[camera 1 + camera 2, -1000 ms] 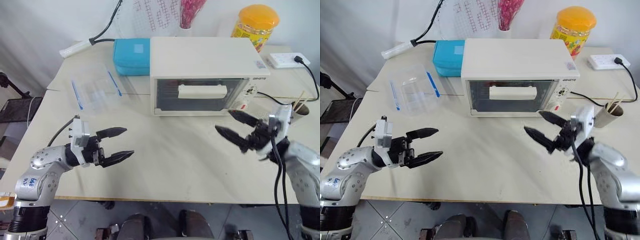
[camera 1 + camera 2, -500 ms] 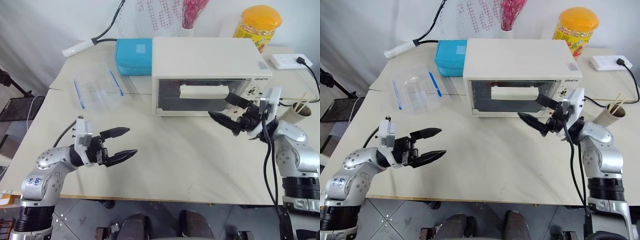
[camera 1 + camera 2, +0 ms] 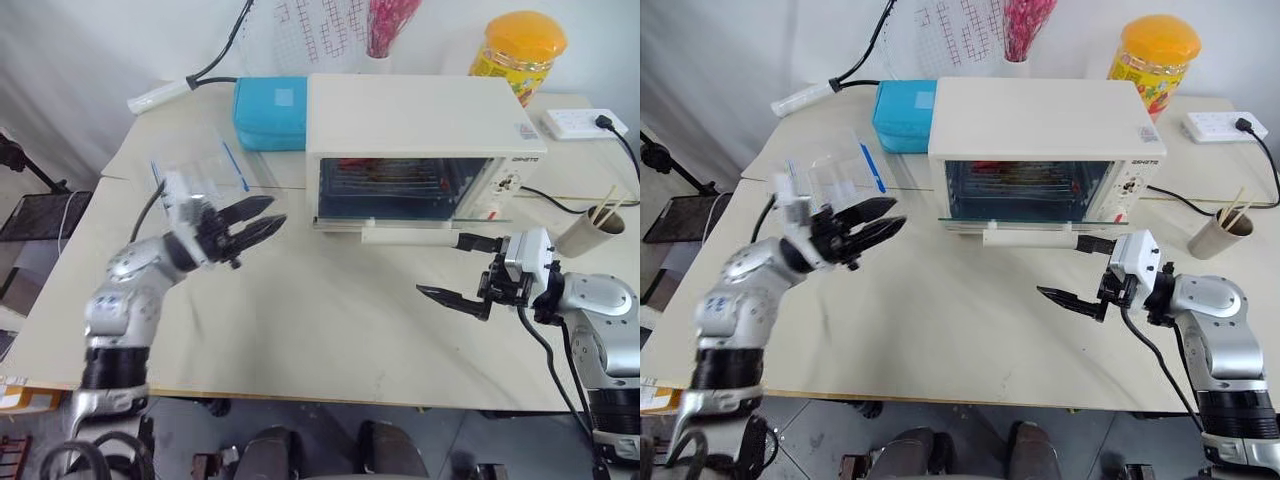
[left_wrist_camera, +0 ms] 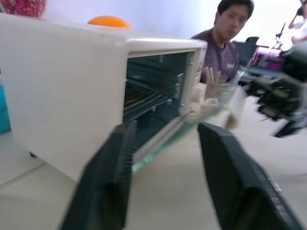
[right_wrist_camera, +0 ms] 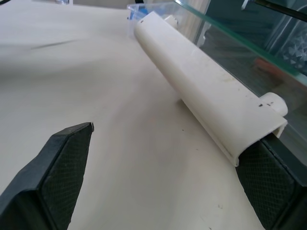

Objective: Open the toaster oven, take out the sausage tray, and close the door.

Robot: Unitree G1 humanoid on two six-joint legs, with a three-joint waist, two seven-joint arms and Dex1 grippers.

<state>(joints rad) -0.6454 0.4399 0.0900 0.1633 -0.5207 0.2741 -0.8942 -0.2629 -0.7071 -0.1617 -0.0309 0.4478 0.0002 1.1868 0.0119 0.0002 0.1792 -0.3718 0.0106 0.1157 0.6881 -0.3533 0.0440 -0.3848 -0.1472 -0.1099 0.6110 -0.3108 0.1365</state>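
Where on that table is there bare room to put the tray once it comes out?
The widest free patch is the beige tabletop in front of the cream-white toaster oven, between the two black-fingered grippers. It is crowded right at the dropped glass door and bar handle, and at the clear plastic container on the left.

Even, bright indoor light falls from above on the pale beige table (image 3: 330, 330), leaving only soft, faint shadows. The left black two-fingered claw (image 3: 252, 222) is smeared by motion blur in the head views. In the left wrist view the cream-white boxy toaster oven (image 4: 72, 91) looks soft, and its background is washed out.
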